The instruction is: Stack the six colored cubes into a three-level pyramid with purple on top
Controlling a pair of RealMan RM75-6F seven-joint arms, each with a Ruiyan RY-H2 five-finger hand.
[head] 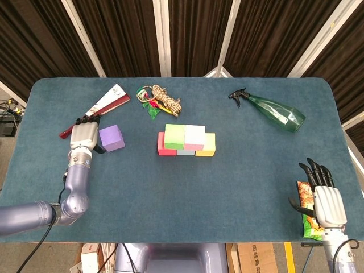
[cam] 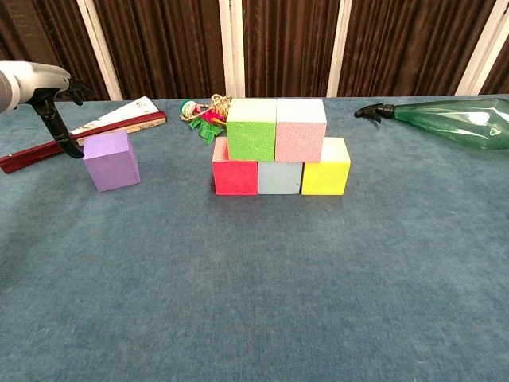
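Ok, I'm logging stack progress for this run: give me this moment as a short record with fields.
bottom level: red cube, grey-blue cube, yellow cube in a row
second level: green cube and pink cube side by side on top
top level: none yet
purple cube: on the table, left of the stack
left hand: beside the purple cube, not gripping it
right hand: near table edge, fingers apart, holding nothing
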